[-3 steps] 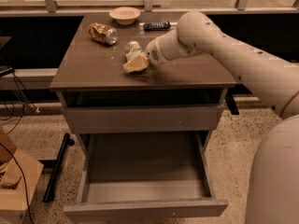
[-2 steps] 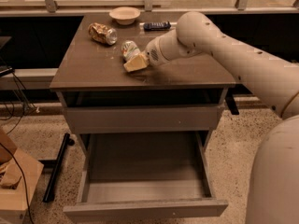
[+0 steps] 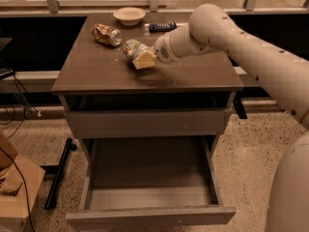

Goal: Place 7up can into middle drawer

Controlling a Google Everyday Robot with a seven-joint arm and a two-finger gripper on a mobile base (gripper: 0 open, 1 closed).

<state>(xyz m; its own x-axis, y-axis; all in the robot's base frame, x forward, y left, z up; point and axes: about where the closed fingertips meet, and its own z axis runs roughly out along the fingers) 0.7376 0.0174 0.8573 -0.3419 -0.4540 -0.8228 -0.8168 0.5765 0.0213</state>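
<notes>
The 7up can (image 3: 132, 48), pale with a green band, is tilted just above the middle of the brown tabletop (image 3: 96, 71). My gripper (image 3: 143, 60) is at its right side, and its tan fingers (image 3: 145, 61) are closed around the can's lower end. The middle drawer (image 3: 149, 215) is pulled out below the table. It is a shallow grey tray with a low front strip and nothing shows inside it.
A gold-brown can (image 3: 106, 34) lies at the back left of the tabletop. A pale bowl (image 3: 129, 16) and a black flat device (image 3: 161, 27) sit at the back edge. The upper drawer's taller front panel (image 3: 145, 123) is above the open drawer. A cardboard box (image 3: 14, 187) stands on the floor at left.
The gripper has shifted slightly up and to the right over the tabletop, and the can has tipped to the left. Nothing else has moved.
</notes>
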